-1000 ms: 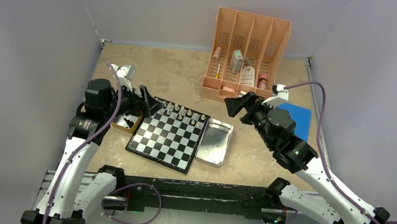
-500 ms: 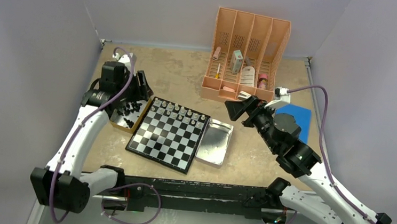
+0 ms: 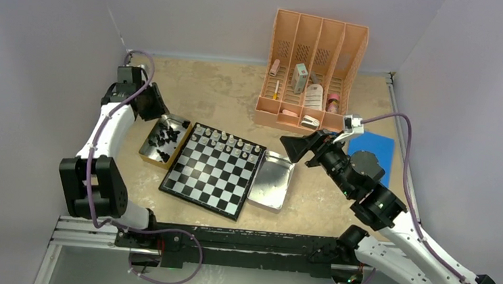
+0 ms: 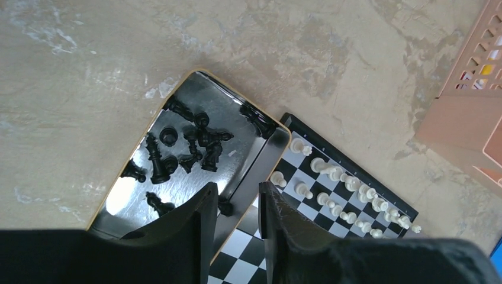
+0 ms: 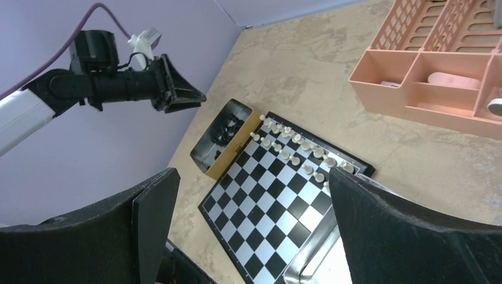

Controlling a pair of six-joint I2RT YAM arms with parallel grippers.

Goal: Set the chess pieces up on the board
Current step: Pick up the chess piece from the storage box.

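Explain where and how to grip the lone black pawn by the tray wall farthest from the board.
Pinch the black pawn around its narrow neck, descending from above: it lies on its side, apart from the jumbled pieces, and the tray wall likely blocks a sideways approach.

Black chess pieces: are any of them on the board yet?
No, the black pieces all lie in the tray beside the board; only white pieces stand on it.
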